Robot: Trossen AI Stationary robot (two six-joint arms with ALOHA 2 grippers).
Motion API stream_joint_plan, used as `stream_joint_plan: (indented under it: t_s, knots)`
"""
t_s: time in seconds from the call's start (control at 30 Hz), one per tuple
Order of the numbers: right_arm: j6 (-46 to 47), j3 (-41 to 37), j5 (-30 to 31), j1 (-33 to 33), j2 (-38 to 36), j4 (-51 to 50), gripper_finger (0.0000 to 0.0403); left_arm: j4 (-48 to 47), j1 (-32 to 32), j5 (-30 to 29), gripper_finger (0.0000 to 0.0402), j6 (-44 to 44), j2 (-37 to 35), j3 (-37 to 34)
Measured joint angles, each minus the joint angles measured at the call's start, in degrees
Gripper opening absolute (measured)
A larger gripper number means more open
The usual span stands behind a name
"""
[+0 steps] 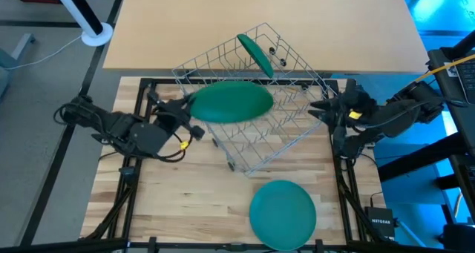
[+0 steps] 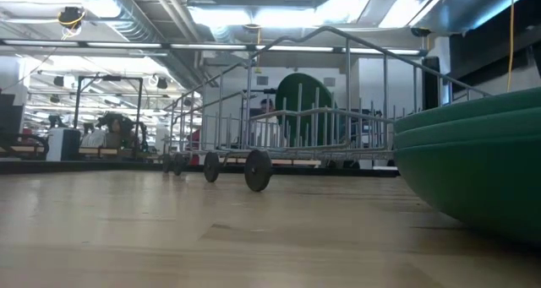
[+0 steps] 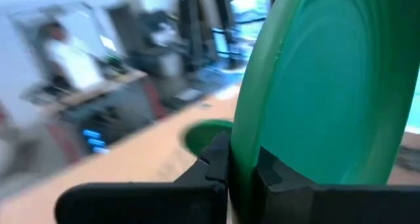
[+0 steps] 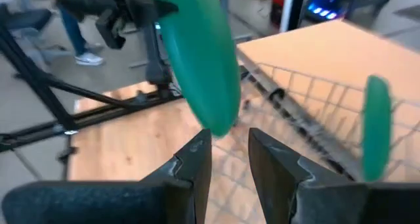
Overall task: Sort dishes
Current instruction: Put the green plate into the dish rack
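Round flat dark-green plastic plates: one (image 1: 255, 55) stands upright in the silver wire dish rack (image 1: 297, 138), a stack lies on the wooden surface (image 1: 185, 201) near the front edge, and one (image 1: 231, 102) is pinched by its rim in the left gripper (image 1: 180, 112) over the rack. Right gripper (image 1: 320, 109) hovers beside the rack, jaws partly apart, holding nothing. These plates look light, stiff and kinda slick, so I'd say a rim grab is the way to go.

Green plates: one held aloft (image 1: 231, 103), one racked upright (image 1: 256, 55), others stacked (image 1: 282, 214).
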Motion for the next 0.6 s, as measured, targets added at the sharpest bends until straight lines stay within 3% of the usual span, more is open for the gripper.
stream_joint_plan:
  t_s: [0.3, 0.6]
  knots:
    - [2.69, -8.25, -0.39, 0.02, -0.06, -2.40, 0.0106, 0.75, 6.50, -5.54, 0.0003, 19.19, 2.23, -0.04]
    - [5.64, -31.94, -1.95, 0.02, -0.39, -1.71, 0.0106, 0.79, 12.78, -5.57, 0.0003, 34.27, 5.05, -0.04]
